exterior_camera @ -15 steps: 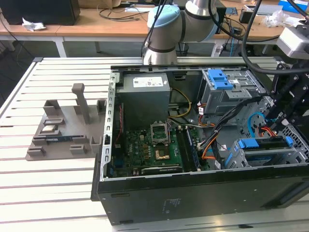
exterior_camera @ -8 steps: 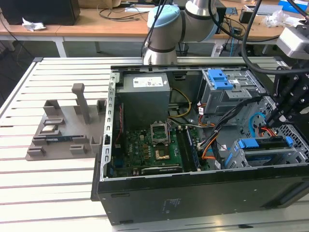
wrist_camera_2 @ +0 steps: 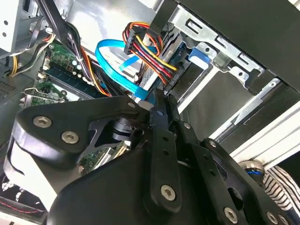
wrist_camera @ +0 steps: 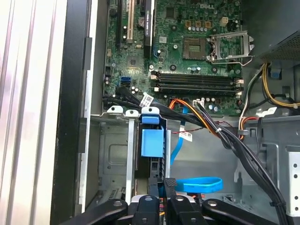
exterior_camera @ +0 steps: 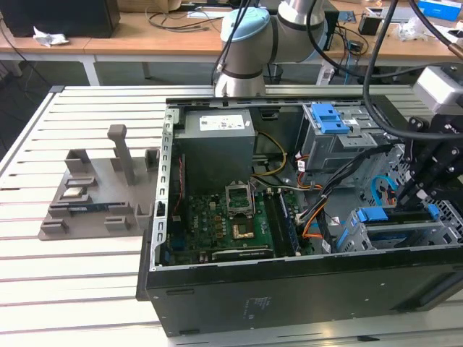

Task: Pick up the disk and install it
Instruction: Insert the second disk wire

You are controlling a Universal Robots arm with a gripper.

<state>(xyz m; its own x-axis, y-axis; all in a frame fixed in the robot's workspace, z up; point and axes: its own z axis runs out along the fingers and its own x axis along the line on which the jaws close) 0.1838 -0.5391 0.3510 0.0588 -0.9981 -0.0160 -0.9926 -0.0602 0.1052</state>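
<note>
The disk (exterior_camera: 394, 219) sits edge-on in the lower drive bay at the exterior view's right end of the open computer case, its blue carrier showing at both ends. In the first wrist view its blue carrier tab (wrist_camera: 152, 143) stands up between the bay's silver rails. My gripper (exterior_camera: 414, 189) hangs just above the disk. Its black fingers are pressed together in both wrist views, with the gripper (wrist_camera: 165, 183) at the disk's near end and the gripper (wrist_camera_2: 159, 105) close to a blue flat cable. Whether the tips touch the disk I cannot tell.
A grey power supply box (exterior_camera: 217, 148) and the green motherboard (exterior_camera: 231, 224) fill the case's left part. A grey drive cage with a blue latch (exterior_camera: 329, 116) stands behind the bay. Black cable bundles (wrist_camera: 234, 140) and a blue cable (wrist_camera: 201, 183) run beside the fingers. A grey fixture (exterior_camera: 94, 195) lies on the slatted table.
</note>
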